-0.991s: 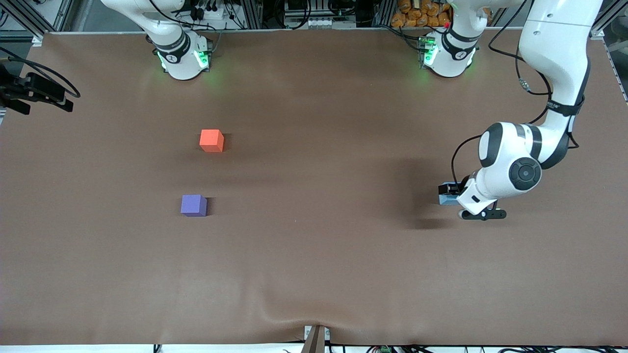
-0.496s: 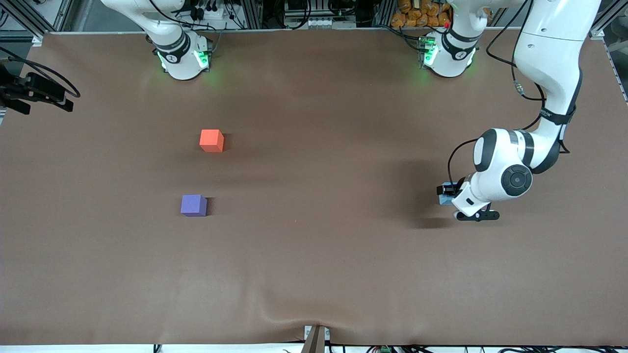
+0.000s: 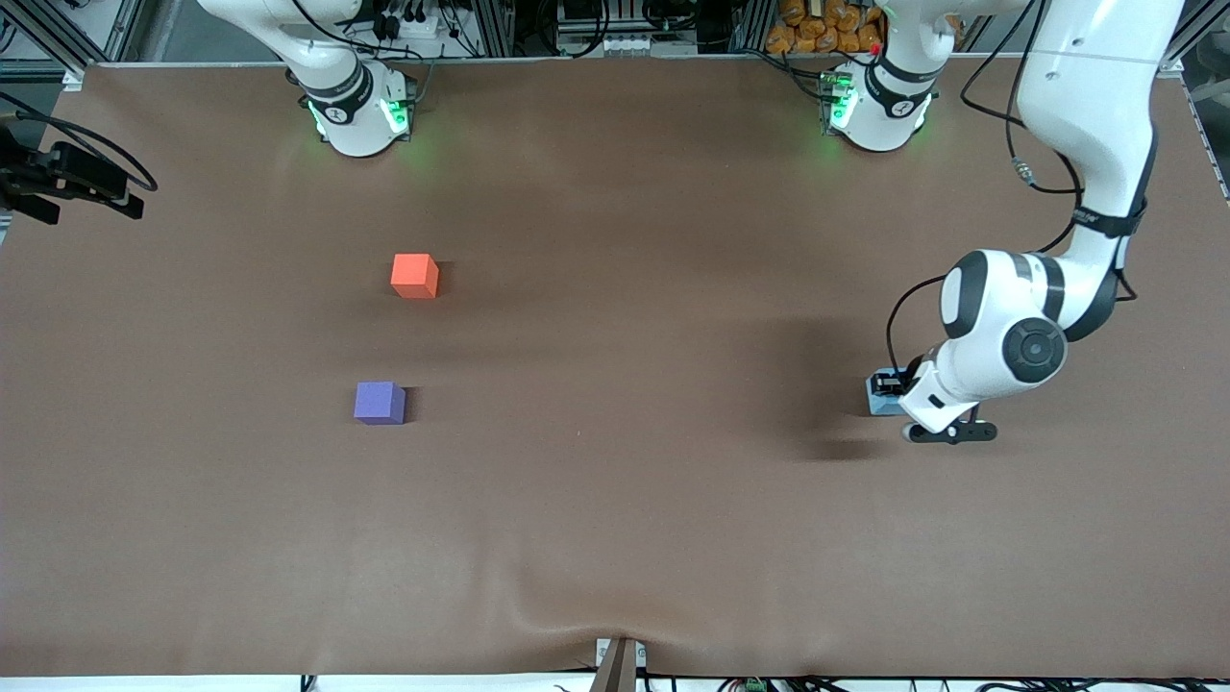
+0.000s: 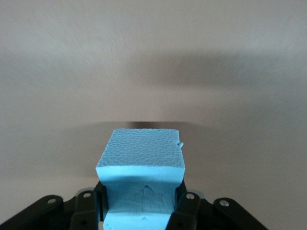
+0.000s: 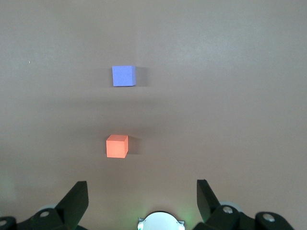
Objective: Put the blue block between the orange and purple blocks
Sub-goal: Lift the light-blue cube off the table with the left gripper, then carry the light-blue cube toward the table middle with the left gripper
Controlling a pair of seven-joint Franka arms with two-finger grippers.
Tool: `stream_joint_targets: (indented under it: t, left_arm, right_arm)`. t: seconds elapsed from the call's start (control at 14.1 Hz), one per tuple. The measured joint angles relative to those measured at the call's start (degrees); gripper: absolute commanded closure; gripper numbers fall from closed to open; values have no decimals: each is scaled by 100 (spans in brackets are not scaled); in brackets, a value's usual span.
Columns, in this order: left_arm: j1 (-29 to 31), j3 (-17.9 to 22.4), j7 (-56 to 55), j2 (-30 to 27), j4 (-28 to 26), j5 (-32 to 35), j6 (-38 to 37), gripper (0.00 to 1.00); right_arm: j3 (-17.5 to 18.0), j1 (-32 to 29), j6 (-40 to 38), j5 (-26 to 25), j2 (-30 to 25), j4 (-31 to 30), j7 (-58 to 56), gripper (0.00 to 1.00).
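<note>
The sky-blue block (image 3: 876,400) sits between the fingers of my left gripper (image 3: 894,388), low over the table toward the left arm's end. In the left wrist view the blue block (image 4: 141,148) fills the shut left gripper (image 4: 139,194). The orange block (image 3: 414,275) and the purple block (image 3: 379,402) rest on the table toward the right arm's end, the purple one nearer the front camera. My right gripper (image 5: 141,184) is open and empty, high above the orange block (image 5: 116,146) and the purple block (image 5: 123,75); it is at the left edge of the front view.
The brown table cover (image 3: 615,481) has a small wrinkle at its front edge. The two arm bases (image 3: 357,113) stand at the back edge. My black right gripper (image 3: 67,178) juts in at the right arm's end.
My left gripper with the blue block has shifted slightly toward the left arm's end of the table. The orange and purple blocks have not moved.
</note>
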Motion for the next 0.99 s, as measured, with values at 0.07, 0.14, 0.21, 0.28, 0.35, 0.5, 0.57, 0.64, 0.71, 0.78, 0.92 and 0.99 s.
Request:
stream_joint_targets:
  t: [0.07,0.14,0.21,0.28,0.35,0.5,0.57,0.64,0.71,0.78,0.92,0.99]
  left_arm:
    - [8,1,-42,-151,63,0,-106,100]
    - [12,1,-139,-308,183,0,-350,100]
    - [9,-7,-245,-452,385,0,-736,100]
    - [-7,-25,-354,-571,645,0,-1190,100]
    - [-59,-54,-483,-652,909,0,-1603,100]
    - [-307,-110,-865,-701,1274,0,-2023,100]
    - [-489,-128,-1058,-694,1355,-1,-2067,100]
    - [-693,-143,-1247,-678,1405,-17,-2080,100]
    - [-899,-160,-1446,-657,1452,-79,-2081,100]
    - [-1110,-175,-1656,-623,1528,-193,-2081,100]
    - [-1537,-191,-2054,-480,1801,-487,-2080,100]
    - [-1732,-193,-2260,-367,1950,-643,-2080,100]
  right_arm:
    - [0,0,-1,0,0,0,0,0]
    - [0,0,-1,0,0,0,0,0]
    - [0,0,-1,0,0,0,0,0]
    - [0,0,-1,0,0,0,0,0]
    - [0,0,-1,0,0,0,0,0]
    - [-1,-1,-1,0,0,0,0,0]
    - [-1,-1,-1,0,0,0,0,0]
    - [-2,-1,-1,0,0,0,0,0]
    - [-2,-2,-1,0,0,0,0,0]
    - [-2,-2,-1,0,0,0,0,0]
    - [-3,-3,-2,0,0,-1,0,0]
    - [-3,-3,-3,0,0,-1,0,0]
